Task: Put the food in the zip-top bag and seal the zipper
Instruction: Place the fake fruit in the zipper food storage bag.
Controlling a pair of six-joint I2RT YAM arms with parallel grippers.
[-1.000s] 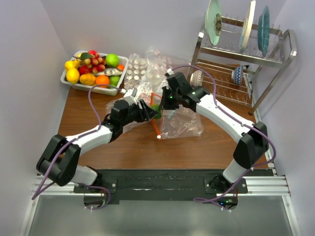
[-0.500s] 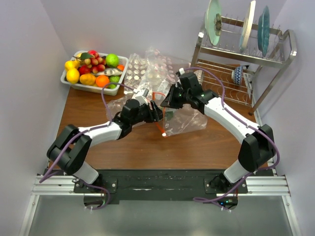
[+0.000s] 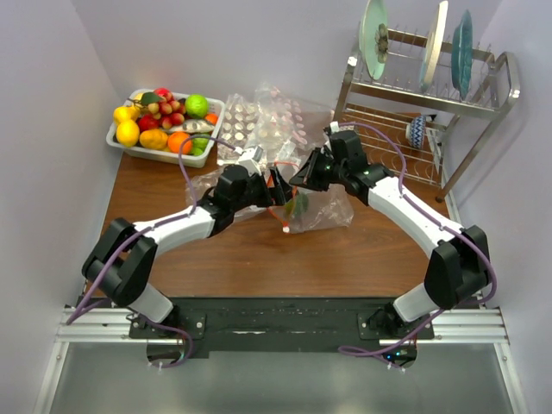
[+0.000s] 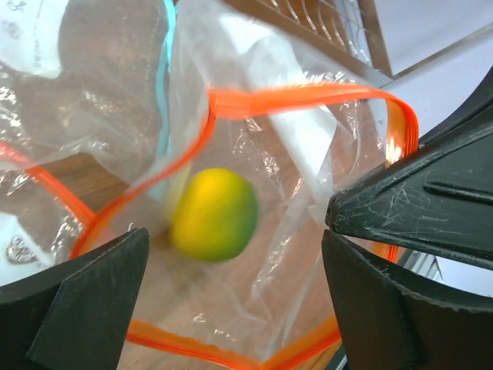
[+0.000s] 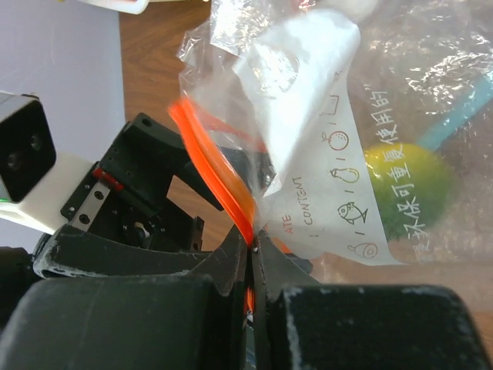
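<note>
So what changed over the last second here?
The left gripper pushed forward to the mouth of the zip-top bag, opened and released the lime, now inside it. The right gripper drifted slightly right, taking the mouth along. Unchanged: it stays pinched on the zipper; the fruit tray is untouched.

Lab mock-up of a kitchen: wooden table (image 3: 345,259), dish rack (image 3: 405,129) with plates (image 3: 374,34), aluminium mounting rail (image 3: 483,332).

Lime (image 4: 213,214) seemingly inside zip-top bag (image 3: 332,207), bag at table (image 3: 345,250) centre, fruit tray (image 3: 160,158) far left behind, dish rack (image 3: 483,103) far right
</note>
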